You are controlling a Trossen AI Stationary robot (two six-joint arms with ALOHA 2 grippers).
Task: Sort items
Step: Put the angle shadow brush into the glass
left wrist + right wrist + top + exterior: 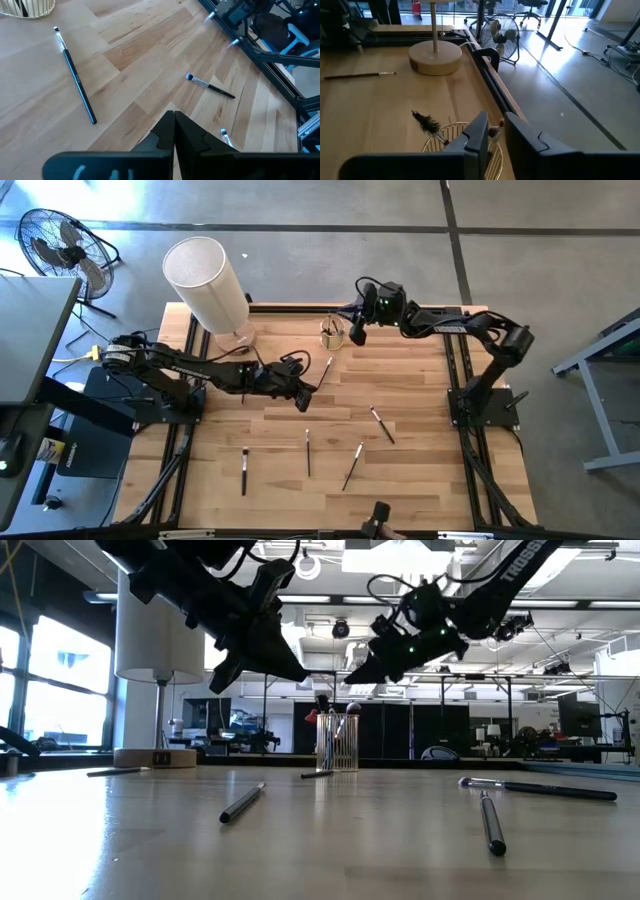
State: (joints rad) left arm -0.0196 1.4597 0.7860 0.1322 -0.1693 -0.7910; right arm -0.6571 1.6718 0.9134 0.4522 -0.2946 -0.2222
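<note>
Several slim makeup brushes lie flat on the wooden table: one (pixel 325 370) just beyond my left gripper, also in the left wrist view (pixel 75 75), one (pixel 382 423) to the right, and three (pixel 308 452) towards the near edge. My left gripper (pixel 302 398) hovers shut over the table's middle (pixel 173 131) and holds nothing. A small yellowish cup (pixel 332 334) at the far edge has brushes standing in it, one with dark bristles (pixel 425 120). My right gripper (pixel 356 332) hangs just above and right of the cup (pixel 337 745), with its fingers a little apart (pixel 497 137) over a light brush tip.
A tall white cylinder (pixel 208 280) stands on a round wooden base (pixel 435 56) at the far left corner, with another brush (pixel 360 75) lying beside it. Black rails (pixel 455 370) run along the table's sides. A floor fan (pixel 60 245) stands beyond the table.
</note>
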